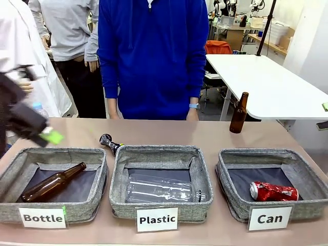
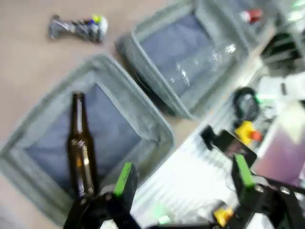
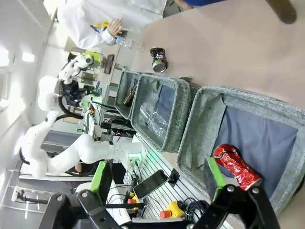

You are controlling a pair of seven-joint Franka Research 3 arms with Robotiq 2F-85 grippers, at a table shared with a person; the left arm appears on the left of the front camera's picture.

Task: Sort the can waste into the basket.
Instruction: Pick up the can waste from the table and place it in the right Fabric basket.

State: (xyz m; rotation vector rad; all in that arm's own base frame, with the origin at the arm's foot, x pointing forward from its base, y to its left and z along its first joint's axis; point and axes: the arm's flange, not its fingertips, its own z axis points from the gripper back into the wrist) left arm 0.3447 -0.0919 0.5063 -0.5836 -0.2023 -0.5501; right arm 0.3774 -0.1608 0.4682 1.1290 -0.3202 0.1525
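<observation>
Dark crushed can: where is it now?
Front view: the dark crushed can lies on the table, left of centre, just behind the gap between the Bottle basket and the Plastic basket.

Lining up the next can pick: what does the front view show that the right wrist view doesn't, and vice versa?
Front view adds the white "Can" label on the grey basket. Right wrist view adds the right gripper, open and holding nothing. Both share the red crushed can lying in that basket and the dark crushed can out on the table.

brown bottle (image 1: 53,183) lying in left basket (image 1: 84,210) (labelled "bottle")
</observation>
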